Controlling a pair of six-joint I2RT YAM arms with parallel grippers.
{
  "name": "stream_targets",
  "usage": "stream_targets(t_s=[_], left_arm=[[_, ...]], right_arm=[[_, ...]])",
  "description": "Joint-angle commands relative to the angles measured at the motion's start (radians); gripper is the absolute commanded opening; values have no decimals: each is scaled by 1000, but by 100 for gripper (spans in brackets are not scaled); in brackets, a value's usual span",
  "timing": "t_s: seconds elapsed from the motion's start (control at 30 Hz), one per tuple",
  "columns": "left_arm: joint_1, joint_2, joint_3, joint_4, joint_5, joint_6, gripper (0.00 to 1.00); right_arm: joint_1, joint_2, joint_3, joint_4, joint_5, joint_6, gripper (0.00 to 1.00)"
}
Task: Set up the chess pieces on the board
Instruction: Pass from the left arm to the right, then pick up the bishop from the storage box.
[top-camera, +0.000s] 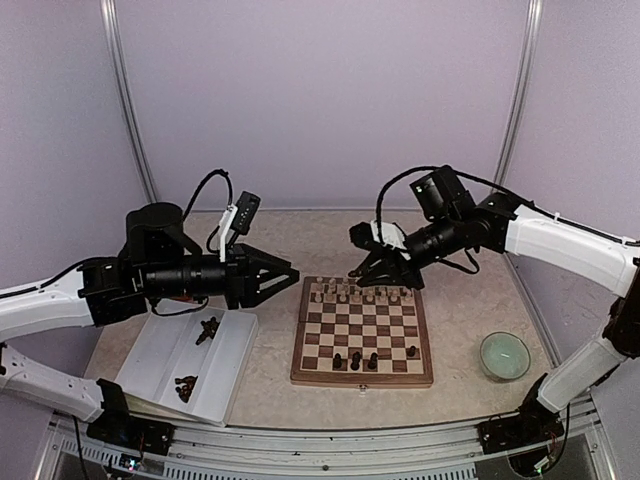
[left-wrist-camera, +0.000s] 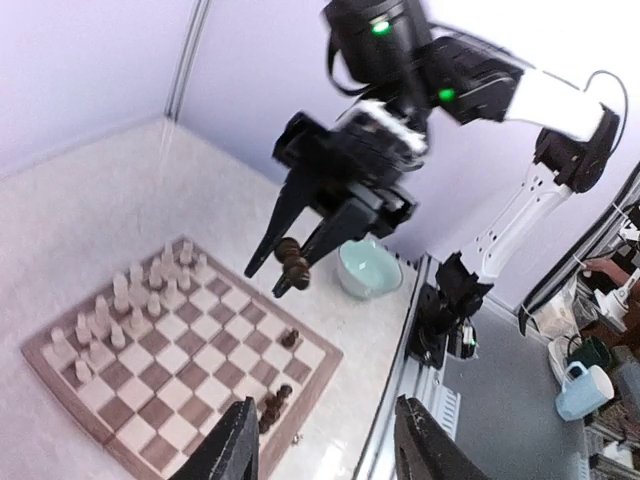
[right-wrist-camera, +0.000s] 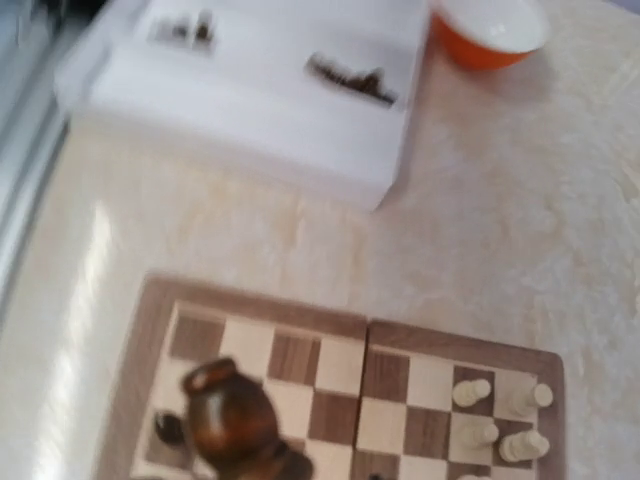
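Right hand (left-wrist-camera: 275, 275) clamped dark chess piece (left-wrist-camera: 293, 262) over board (left-wrist-camera: 200, 380); wrist view blurred. Left hand (left-wrist-camera: 330, 440) spread, empty, fingertips (left-wrist-camera: 240, 445) alone seen.

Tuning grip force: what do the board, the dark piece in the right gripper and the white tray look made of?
board: wood by the look; grain streaks in the dark squares, satin sheen.
dark piece: probably varnished wood; brown with a glossy highlight, though plastic is possible.
white tray: likely moulded plastic; smooth, uniform, no grain.
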Motion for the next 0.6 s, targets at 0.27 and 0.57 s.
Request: stream_targets(t_s=[0.27,0.57], left_arm=[[-195,134,57,332,-370,269,52],[-203,282,145,347,-338,268,51]], right_arm=[[-169,-7,-53,164,-519,335,1],[-171,-1,-59,162,-519,327,2]])
